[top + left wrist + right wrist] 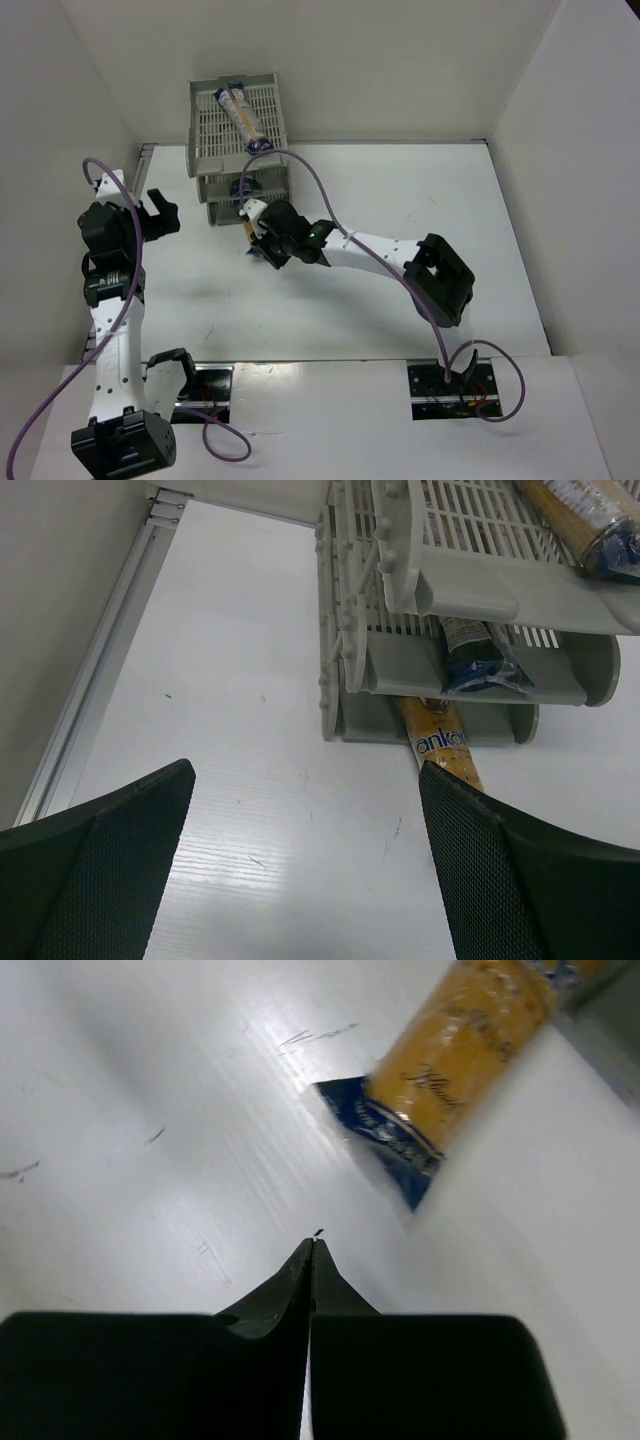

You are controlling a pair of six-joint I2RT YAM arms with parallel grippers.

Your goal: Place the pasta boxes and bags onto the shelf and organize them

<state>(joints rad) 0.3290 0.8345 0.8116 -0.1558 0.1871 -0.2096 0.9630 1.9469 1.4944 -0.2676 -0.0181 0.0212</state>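
The third bag (450, 1070), partly inside the bottom tier of the shelf (345, 630), is seen at one o'clock of the clenched, empty right gripper (312, 1245), so an inward push is judged needed next, while the left gripper (305, 775) is held spread wide.

Two white-linked arms (372, 250) with black joints, looping purple cables (326, 203), dark mesh-textured fingers (110, 880)
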